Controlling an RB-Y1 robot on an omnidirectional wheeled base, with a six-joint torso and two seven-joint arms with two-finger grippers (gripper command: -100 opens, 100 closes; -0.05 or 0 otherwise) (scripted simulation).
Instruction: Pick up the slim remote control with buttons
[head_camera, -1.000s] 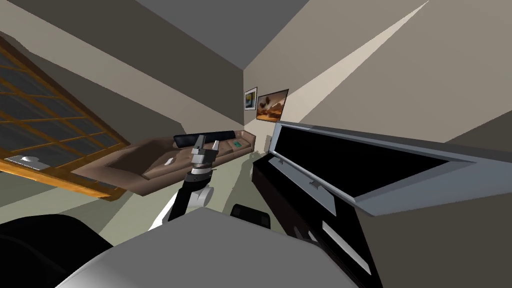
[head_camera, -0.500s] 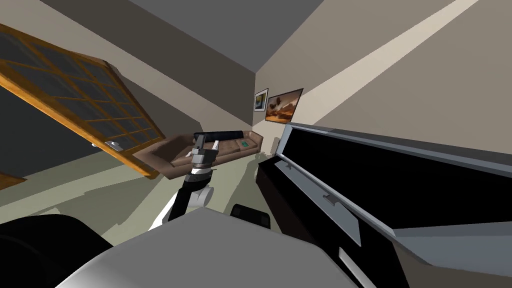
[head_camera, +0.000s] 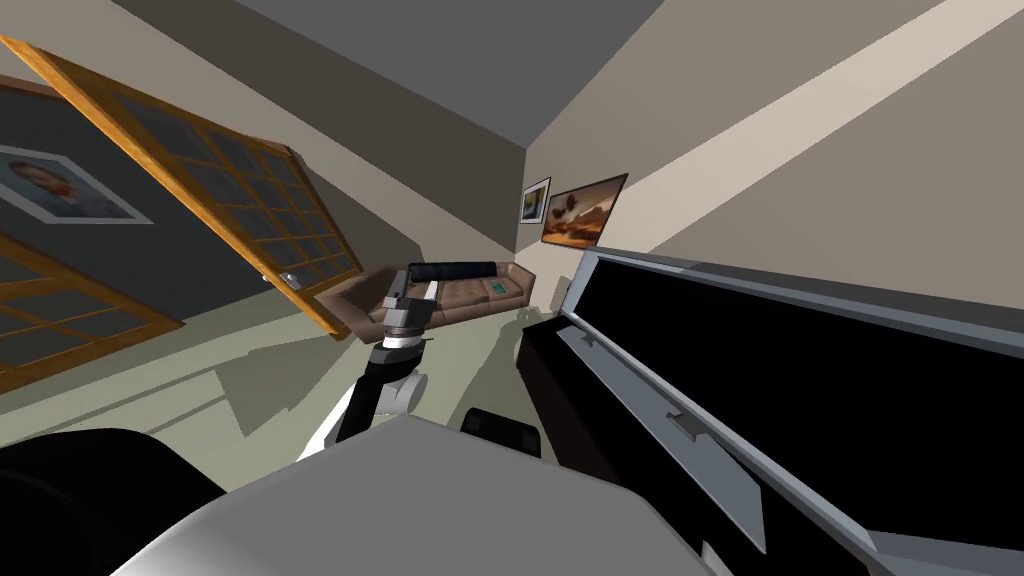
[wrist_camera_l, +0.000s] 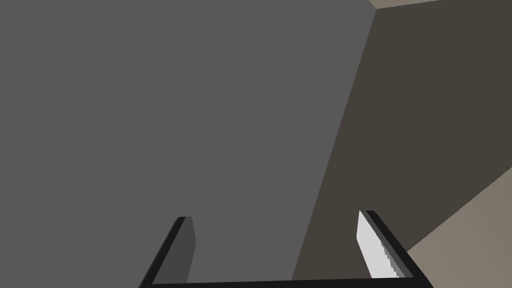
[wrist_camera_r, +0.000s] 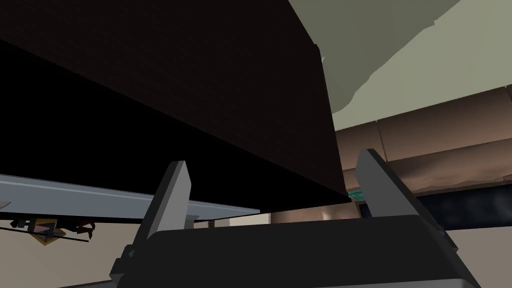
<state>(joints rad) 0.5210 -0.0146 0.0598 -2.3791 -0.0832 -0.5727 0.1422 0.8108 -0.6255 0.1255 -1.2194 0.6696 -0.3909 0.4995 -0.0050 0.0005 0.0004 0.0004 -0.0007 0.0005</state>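
A brown sofa (head_camera: 470, 296) stands far off against the back wall, with a long dark cushion (head_camera: 450, 270) along its back and a small teal item (head_camera: 497, 289) on its seat. My left gripper (head_camera: 415, 290) is raised in front of the sofa's left part and hides the seat behind it. Its fingers are open and hold nothing, as the left wrist view confirms for the left gripper (wrist_camera_l: 280, 245). My right gripper (wrist_camera_r: 275, 190) is open and empty, held low beside a dark cabinet (wrist_camera_r: 200, 100), with the sofa (wrist_camera_r: 440, 150) and the teal item (wrist_camera_r: 354, 192) beyond it.
A long dark cabinet (head_camera: 560, 380) bearing a big black screen in a grey frame (head_camera: 800, 340) runs along my right side. A wooden glazed door (head_camera: 220, 170) stands open at the left. Pale green floor (head_camera: 300, 370) lies between me and the sofa.
My view has swung left: the sofa, the door and the wall pictures slid to the right in the picture and the sofa looks smaller. My left arm keeps its pose.
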